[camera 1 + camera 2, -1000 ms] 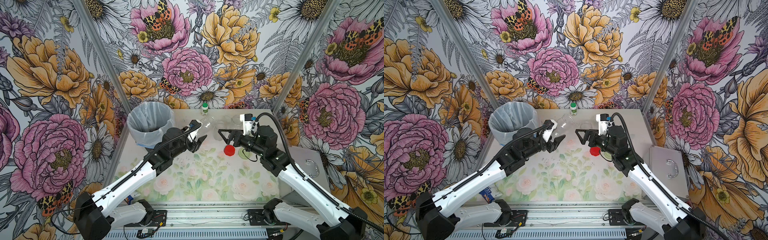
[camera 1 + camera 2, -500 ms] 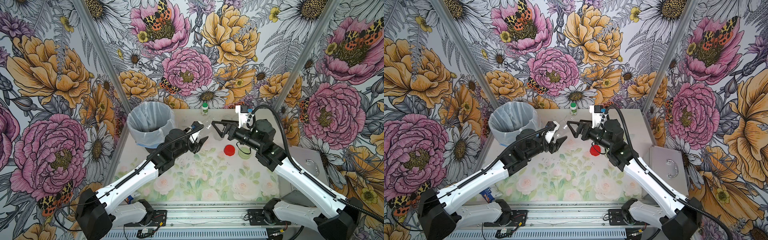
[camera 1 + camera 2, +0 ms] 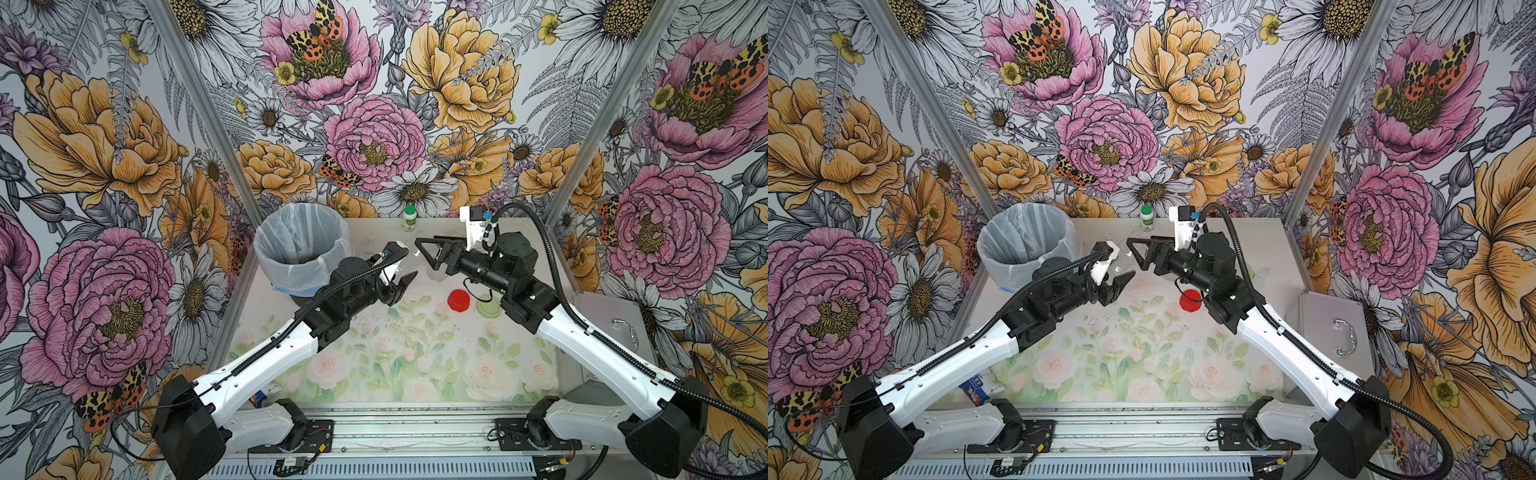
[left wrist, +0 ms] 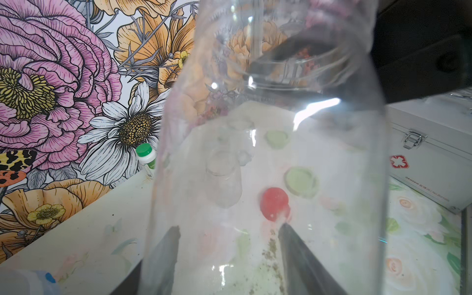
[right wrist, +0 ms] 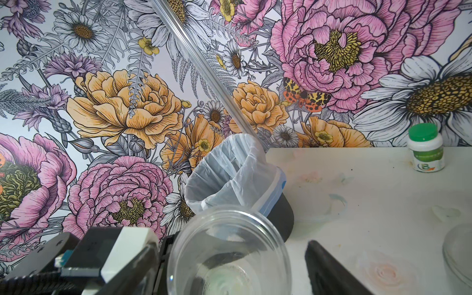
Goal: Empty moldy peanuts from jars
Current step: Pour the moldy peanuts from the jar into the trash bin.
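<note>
Near the bin [image 3: 303, 245], my left gripper [image 3: 405, 262] pinches the jar [image 4: 268, 153] at its base; my right gripper [image 3: 424, 254] stands spread either side of its rim, over bare table [image 3: 415, 345].

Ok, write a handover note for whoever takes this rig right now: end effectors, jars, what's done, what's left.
Left end effector: shut on an open clear jar that looks empty.
Right end effector: open, at that jar's mouth.
Red lid and green lid lie on the mat; bin beside the left arm.
Done: lids off, no peanuts in view.
Left: likely set this jar down; check another jar, contents unclear.
</note>
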Action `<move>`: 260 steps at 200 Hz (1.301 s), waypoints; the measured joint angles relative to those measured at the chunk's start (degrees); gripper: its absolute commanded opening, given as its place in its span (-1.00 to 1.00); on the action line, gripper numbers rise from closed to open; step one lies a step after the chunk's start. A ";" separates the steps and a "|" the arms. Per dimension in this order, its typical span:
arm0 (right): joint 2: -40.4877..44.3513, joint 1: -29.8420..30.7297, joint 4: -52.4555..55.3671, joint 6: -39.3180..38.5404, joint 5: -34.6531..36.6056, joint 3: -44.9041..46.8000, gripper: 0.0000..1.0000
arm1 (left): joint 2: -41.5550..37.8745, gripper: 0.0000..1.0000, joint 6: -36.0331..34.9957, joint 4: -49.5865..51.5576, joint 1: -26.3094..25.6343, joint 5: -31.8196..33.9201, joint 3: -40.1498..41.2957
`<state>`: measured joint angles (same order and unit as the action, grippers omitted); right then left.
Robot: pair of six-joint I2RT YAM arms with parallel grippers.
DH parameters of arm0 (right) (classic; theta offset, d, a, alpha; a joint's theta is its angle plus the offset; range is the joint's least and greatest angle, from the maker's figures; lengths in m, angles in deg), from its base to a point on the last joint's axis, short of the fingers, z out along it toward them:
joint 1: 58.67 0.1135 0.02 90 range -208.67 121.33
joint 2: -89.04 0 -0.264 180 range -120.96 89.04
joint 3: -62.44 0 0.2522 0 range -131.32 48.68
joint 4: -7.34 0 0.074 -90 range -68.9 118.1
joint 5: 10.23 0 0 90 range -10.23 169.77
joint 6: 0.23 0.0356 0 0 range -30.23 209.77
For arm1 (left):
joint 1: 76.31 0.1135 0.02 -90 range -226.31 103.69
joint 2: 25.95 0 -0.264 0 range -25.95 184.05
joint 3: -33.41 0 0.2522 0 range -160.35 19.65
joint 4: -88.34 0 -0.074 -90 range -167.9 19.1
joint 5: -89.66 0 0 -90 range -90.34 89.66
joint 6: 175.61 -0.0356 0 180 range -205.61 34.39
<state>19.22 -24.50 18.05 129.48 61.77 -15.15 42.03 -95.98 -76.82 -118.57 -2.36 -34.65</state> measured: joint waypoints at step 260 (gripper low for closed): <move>-16.98 0.79 10.60 -20.22 7.74 -11.02 -0.47 | -5.75 0.98 -2.40 9.03 0.28 1.09 5.70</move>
<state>2.24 -23.71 28.65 109.26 69.51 -26.17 36.28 -98.39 -67.79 -118.29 -1.27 -28.95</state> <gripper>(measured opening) 0.565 0.987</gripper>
